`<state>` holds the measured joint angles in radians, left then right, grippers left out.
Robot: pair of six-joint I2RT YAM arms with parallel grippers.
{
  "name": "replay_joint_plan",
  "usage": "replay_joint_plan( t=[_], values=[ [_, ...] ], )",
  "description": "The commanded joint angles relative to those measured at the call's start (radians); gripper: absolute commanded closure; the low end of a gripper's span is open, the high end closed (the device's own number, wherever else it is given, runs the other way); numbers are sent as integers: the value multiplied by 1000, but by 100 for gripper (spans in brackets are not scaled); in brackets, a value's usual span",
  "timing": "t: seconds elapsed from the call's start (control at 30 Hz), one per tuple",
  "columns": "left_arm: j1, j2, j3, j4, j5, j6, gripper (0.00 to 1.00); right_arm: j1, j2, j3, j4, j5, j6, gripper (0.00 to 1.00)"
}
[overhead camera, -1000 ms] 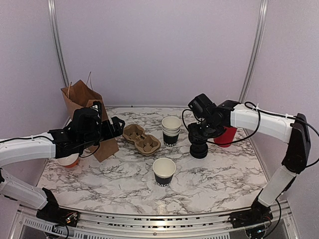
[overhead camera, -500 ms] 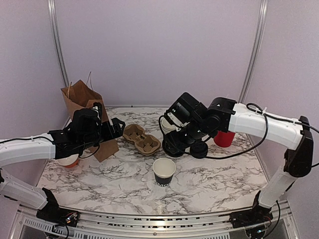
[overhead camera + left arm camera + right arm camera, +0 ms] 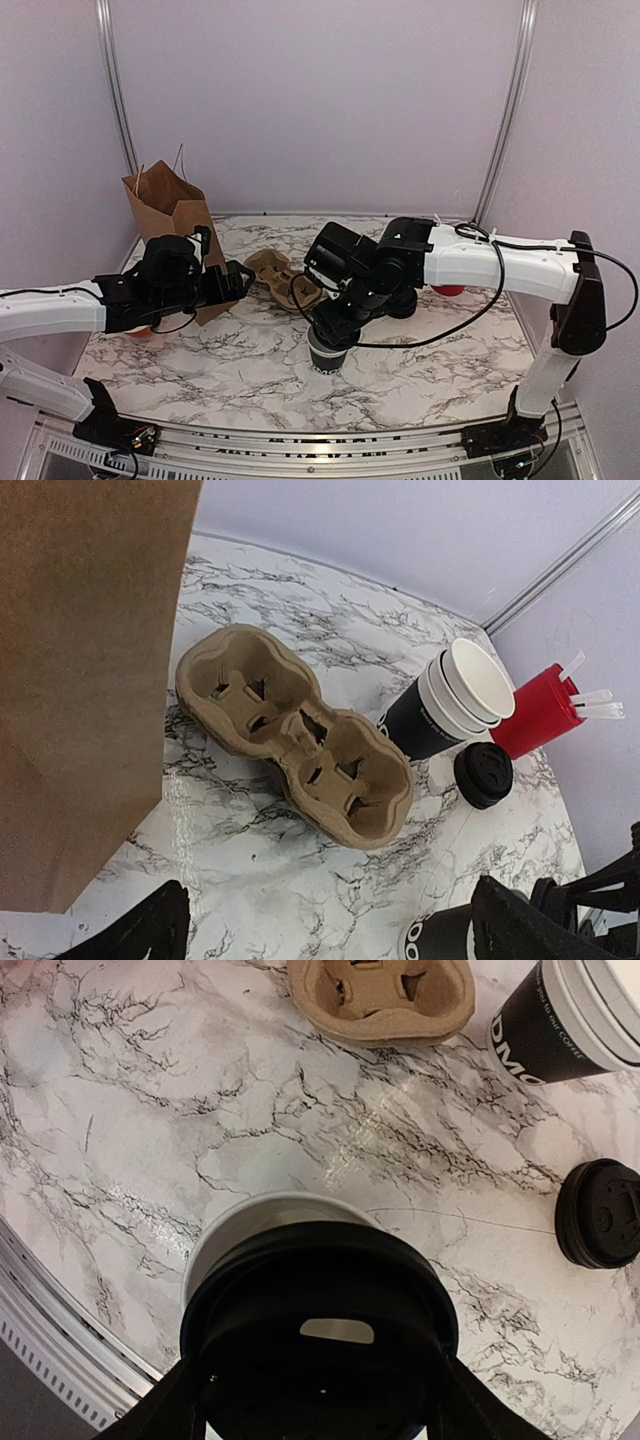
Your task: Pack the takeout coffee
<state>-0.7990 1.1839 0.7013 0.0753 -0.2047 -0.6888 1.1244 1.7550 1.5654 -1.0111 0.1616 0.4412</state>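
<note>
a: right gripper [image 3: 316,1392]?
b: clamped on black lid [image 3: 320,1305], right over open cup [image 3: 325,358], 5 o'clock from carrier [image 3: 266,268].
a: left gripper [image 3: 335,926]?
b: fingers spread wide, empty, beside paper bag [image 3: 168,212].

cup [image 3: 258,1206] half hidden under lid [image 3: 320,1295], paper bag [image 3: 80,680] — cropped

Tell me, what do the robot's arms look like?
The left arm and right arm are white tubes with chunky black joints. Thin black cables loop along them. The fingers are black and pointy.
</note>
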Motion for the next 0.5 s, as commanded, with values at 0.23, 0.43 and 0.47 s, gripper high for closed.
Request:
replay_joint_plan(
  t=[0.23, 0.43, 0.47],
  values=[
    [-35, 22, -25, -23, 109, -22, 1, 8, 46, 76, -21, -9, -5, 38],
    [-58, 57, -36, 32, 108, -58, 1, 11, 64, 75, -20, -22, -7, 37],
    [-61, 61, -36, 37, 109, -61, 1, 13, 67, 75, -23, -22, -7, 36]
  ],
)
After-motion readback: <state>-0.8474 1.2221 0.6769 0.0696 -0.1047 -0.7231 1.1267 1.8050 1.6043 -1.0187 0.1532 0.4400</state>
